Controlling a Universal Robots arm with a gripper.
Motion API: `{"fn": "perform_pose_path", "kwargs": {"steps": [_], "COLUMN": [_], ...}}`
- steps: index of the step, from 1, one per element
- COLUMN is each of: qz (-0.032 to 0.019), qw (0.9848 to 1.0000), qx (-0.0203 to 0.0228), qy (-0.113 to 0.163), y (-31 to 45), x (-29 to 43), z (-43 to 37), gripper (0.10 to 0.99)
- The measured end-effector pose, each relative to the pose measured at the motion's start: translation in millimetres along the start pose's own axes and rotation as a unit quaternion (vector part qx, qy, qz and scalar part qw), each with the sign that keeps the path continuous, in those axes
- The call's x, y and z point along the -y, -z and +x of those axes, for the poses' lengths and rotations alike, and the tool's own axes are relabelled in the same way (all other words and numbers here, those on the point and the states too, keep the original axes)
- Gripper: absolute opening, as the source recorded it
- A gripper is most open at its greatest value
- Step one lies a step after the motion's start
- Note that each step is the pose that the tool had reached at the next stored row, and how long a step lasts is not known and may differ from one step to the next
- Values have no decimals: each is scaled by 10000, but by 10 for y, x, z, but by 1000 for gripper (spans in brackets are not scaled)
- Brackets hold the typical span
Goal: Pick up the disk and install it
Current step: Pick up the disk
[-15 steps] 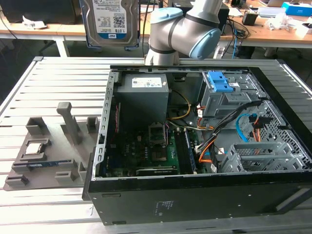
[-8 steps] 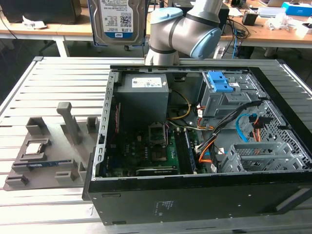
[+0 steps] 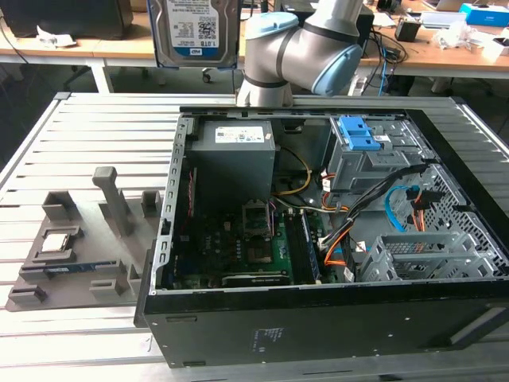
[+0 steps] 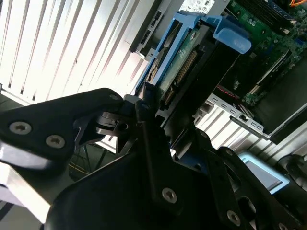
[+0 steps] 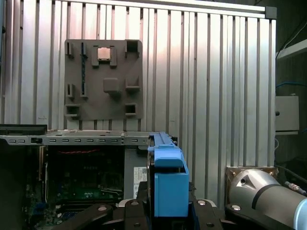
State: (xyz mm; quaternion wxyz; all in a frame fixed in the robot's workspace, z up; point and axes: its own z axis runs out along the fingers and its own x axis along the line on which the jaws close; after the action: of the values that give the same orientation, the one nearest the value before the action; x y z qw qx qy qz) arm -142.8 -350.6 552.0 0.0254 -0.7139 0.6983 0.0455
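**A:** Exterior view first. Where is the disk?

**B:** The disk (image 3: 196, 30) is up in the air at the far side, beyond the open computer case (image 3: 318, 326). It is just beside the robot arm (image 3: 298, 48), on the exterior view's left of it. Its label faces the camera, and its upper part is cut off by the picture's edge.

**A:** And inside the case?

**B:** The drive cage (image 3: 354, 171) with its blue latch (image 3: 362, 135) sits far, toward the exterior view's right, with the power supply (image 3: 235, 151) beside it. The case's near wall hides the near edge of the motherboard (image 3: 238, 247). On the exterior view's left a grey fixture tray (image 3: 79, 286) lies on the slotted table (image 3: 103, 127), with a small square chip (image 3: 57, 241) on it.

**A:** Second wrist view?

**B:** The gripper (image 4: 165, 115) has its black fingers (image 4: 149, 139) clamped on the disk (image 4: 184, 62). The disk is seen nearly edge-on, with a blue rail (image 4: 165, 45) and the connector row showing. The linkage covers its held end.

**A:** First wrist view?

**B:** The disk's blue rail (image 5: 170, 184) stands upright in the gripper (image 5: 170, 208) and hides the drive's body. The tray (image 5: 96, 108) and chip (image 5: 104, 52) lie well apart from it, and the case (image 5: 29, 140) is cut off by the picture's edge.
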Motion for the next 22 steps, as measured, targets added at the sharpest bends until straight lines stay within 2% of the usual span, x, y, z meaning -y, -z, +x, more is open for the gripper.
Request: {"fn": "perform_pose_path", "kwargs": {"steps": [4, 10, 22], "qz": [-5, -5, -5], "qw": [10000, 10000, 10000], "qx": [-5, -13, -17], "qy": [-1, -1, -1], "y": [-21, -62, -113], "x": [122, 190, 212], "z": [4, 11, 21], "gripper": [365, 365, 365]}}
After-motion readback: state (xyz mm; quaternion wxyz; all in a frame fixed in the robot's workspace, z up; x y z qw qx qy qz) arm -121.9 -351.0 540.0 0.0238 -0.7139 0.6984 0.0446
